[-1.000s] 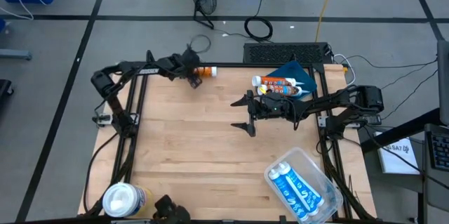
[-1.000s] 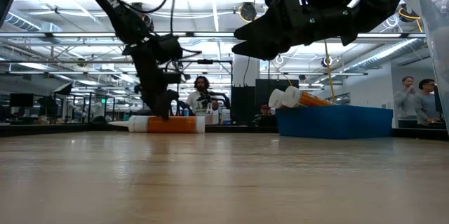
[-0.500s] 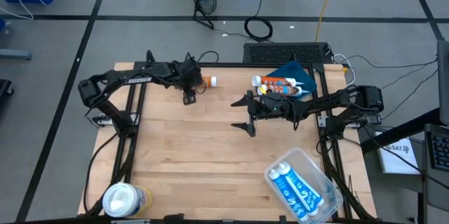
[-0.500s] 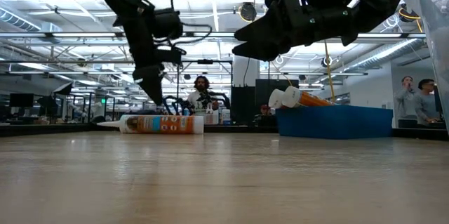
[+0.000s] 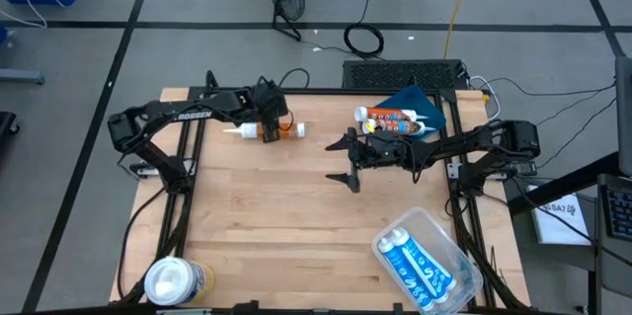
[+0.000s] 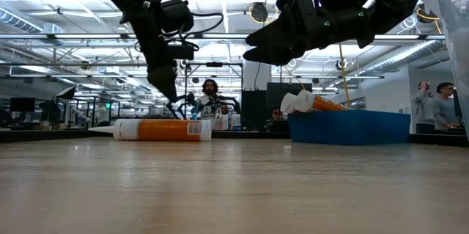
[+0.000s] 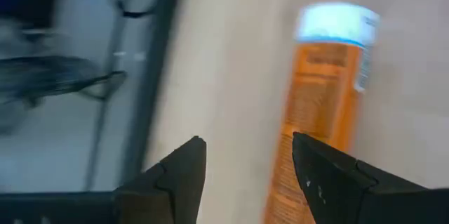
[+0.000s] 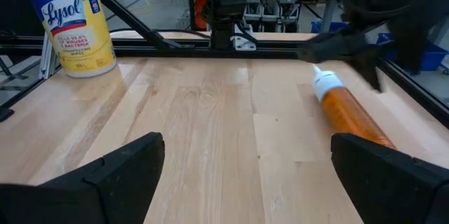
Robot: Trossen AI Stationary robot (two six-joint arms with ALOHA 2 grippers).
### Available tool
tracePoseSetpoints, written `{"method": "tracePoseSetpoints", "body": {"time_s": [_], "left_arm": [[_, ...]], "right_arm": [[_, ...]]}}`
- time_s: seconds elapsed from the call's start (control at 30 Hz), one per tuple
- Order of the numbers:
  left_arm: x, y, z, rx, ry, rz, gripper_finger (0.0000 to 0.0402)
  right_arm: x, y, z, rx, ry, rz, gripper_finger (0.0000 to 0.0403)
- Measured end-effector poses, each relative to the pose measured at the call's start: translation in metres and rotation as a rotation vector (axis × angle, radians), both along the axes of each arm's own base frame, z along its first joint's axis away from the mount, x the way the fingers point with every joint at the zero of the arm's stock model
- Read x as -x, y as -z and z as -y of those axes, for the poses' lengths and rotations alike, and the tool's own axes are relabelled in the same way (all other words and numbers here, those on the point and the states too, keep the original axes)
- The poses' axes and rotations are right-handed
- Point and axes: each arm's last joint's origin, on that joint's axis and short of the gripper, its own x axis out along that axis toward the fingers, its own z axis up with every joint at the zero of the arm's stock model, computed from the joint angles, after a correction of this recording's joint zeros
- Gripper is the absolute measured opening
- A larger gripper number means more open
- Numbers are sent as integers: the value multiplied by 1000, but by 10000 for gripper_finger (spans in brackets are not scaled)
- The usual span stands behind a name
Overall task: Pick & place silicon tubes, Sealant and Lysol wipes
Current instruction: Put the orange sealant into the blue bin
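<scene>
Left pincer (image 5: 265,133) fingers apart, above orange sealant tube (image 5: 265,129) — not gripping.

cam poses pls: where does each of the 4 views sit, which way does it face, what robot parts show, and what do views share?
High: above, straight down on the wooden table; both arms show, left gripper over the orange caulk tube with white nozzle, right gripper mid-table.
Low: table-top height, level into the room; both arms enter from above.
Left wrist: down past its open fingers onto the tube.
Right wrist: across the table past its open fingers to the yellow Lysol wipes canister.
Shared: the tube shows in all four.
</scene>
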Motion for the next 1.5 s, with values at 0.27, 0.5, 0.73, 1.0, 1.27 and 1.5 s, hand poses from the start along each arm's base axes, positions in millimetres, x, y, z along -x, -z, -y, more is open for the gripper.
{"method": "tracePoseSetpoints", "body": {"time_s": [0.27,0.5,0.73,1.0,1.27,1.5], "left_arm": [[16,9,5,407,111,18,214],[12,19,16,406,184,-63,214],[10,49,51,470,251,-108,214],[9,73,73,383,193,-57,216],[10,77,75,391,119,-61,242],[14,87,74,417,-11,-100,271]], "right_arm": [[0,0,0,8,-2,1,381],[0,0,0,-2,0,-1,381],[0,1,0,-2,0,-6,381],[0,0,0,8,-2,4,381],[0,-1,0,-2,0,8,381],[0,-1,0,-6,1,8,381]]}}
